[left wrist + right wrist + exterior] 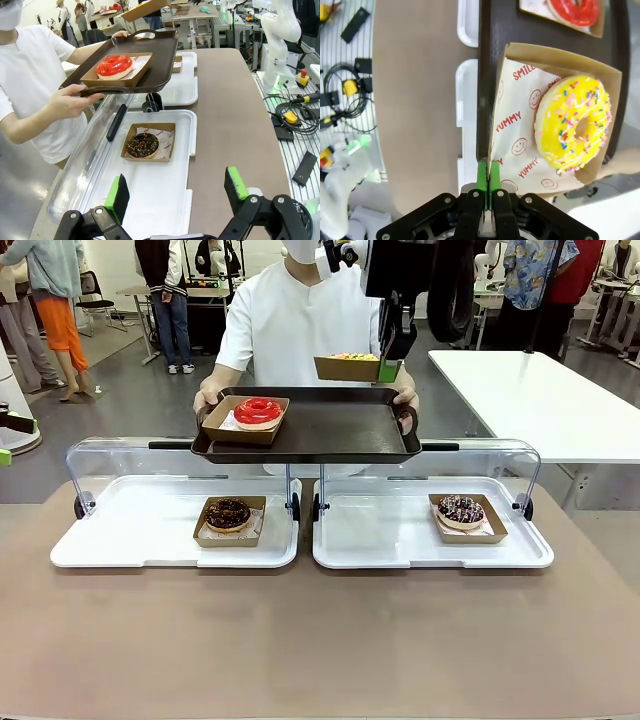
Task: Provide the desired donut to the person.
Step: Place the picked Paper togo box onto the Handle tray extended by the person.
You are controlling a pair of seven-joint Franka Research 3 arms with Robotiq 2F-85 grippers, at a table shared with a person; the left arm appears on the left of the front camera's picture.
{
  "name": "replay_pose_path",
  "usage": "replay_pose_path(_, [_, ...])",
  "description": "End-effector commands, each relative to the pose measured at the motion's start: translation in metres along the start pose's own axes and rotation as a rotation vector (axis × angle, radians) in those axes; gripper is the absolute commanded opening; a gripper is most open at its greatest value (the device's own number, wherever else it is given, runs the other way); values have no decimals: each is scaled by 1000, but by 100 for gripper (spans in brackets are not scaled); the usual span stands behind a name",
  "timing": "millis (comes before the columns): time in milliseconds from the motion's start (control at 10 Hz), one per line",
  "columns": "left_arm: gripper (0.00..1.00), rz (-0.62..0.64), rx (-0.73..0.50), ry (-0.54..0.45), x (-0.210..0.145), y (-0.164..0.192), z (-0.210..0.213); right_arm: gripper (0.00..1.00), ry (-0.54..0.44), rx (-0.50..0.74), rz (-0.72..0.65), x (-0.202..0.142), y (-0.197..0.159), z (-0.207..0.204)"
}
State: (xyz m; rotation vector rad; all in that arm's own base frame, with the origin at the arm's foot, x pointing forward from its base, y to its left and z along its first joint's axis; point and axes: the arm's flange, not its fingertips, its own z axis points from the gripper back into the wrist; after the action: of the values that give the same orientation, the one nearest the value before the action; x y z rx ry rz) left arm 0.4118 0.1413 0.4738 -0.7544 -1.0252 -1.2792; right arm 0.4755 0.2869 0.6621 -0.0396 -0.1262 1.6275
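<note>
The right gripper [486, 176] pinches the brown cardboard tray [520, 150] holding a yellow sprinkled donut [574, 127] above the person's [300, 330] dark plastic serving tray [330, 430]. The left gripper [177, 192] hangs spread wide, holding nothing.

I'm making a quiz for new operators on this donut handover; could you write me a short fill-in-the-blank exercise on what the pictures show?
1. The right gripper pinches the paper tray of the ___ sprinkled donut.
2. On the dark tray that the person holds lies a ___ donut.
3. The left gripper has its fingers ___ above the white tray.

Missing words: yellow; red; open
</note>
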Motion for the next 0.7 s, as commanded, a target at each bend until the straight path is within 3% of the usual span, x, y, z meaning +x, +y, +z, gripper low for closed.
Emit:
replay_pose_path(0, [100, -6, 6, -19, 1, 0, 1, 2, 40, 36, 22, 4, -31, 10])
replay_pose_path(200, [100, -6, 6, -19, 1, 0, 1, 2, 27, 79, 8, -5, -52, -9])
replay_pose_path(600, [100, -6, 6, -19, 1, 0, 1, 2, 35, 108, 40, -14, -59, -46])
